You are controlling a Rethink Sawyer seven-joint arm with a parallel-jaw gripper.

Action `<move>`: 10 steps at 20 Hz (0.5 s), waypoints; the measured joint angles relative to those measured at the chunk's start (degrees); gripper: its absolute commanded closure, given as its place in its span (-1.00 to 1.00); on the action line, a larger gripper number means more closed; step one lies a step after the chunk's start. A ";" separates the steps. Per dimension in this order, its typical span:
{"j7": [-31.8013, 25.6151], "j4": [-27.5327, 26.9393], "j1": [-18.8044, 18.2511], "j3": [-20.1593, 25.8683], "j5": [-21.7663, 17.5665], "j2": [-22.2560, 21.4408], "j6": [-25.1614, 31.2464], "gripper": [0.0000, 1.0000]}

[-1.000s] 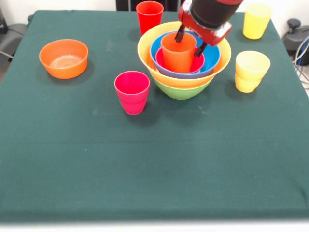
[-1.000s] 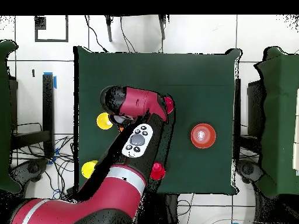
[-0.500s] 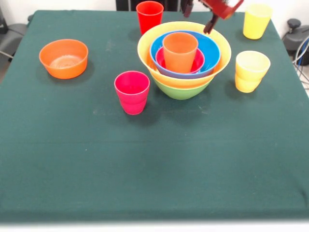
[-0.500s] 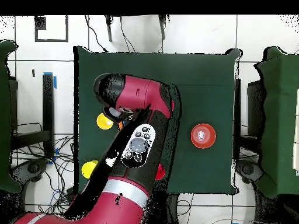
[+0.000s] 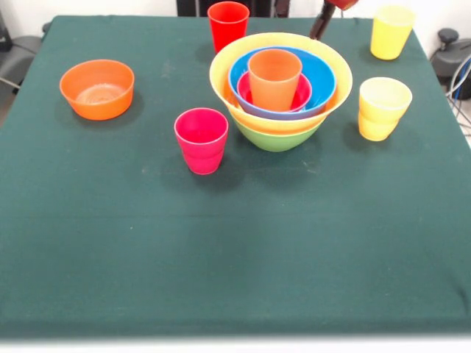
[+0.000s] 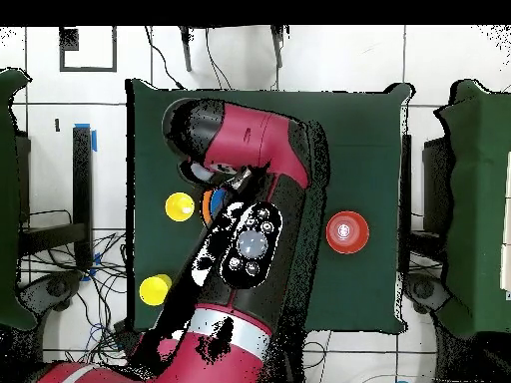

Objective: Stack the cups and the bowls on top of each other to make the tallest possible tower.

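Judging the loose magenta-pink tapered plastic cup (image 5: 201, 140) light, stiff, slick; best pinched across its rim. Gripper (image 5: 321, 22) barely showing at top edge, grip state unreadable.

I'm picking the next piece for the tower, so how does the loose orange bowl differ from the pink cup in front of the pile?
The orange bowl is wide and shallow; the magenta-pink cup is narrow and taller than it is wide. The bowl sits alone toward the table's left edge in the front view; the cup stands close beside the tower. The bowl's wall curves, the cup's tapers. Both stand upright, open side up, apparently empty, and unstacked.
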 measured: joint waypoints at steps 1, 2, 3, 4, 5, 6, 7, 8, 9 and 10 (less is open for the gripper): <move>0.00 -0.85 -0.21 -0.12 -0.04 0.37 0.00 -1.00; 0.00 -2.06 -0.37 -0.30 -0.02 1.01 -0.04 -1.00; 0.00 -3.20 -0.46 -0.45 0.00 1.68 -0.04 -1.00; 0.00 -4.14 -0.51 -0.54 -0.02 2.29 -0.01 -1.00; 0.00 -5.56 -0.56 -0.62 0.01 3.29 -0.04 -1.00; 0.00 -6.48 -0.57 -0.62 -0.02 3.98 -0.02 -1.00; 0.00 -7.75 -0.54 -0.62 0.04 5.04 -0.01 -1.00; 0.00 -8.35 -0.53 -0.61 0.11 5.59 -0.02 -1.00; 0.00 -9.03 -0.51 -0.61 0.17 6.27 -0.02 -1.00; 0.00 -9.98 -0.50 -0.62 0.25 7.29 -0.02 -1.00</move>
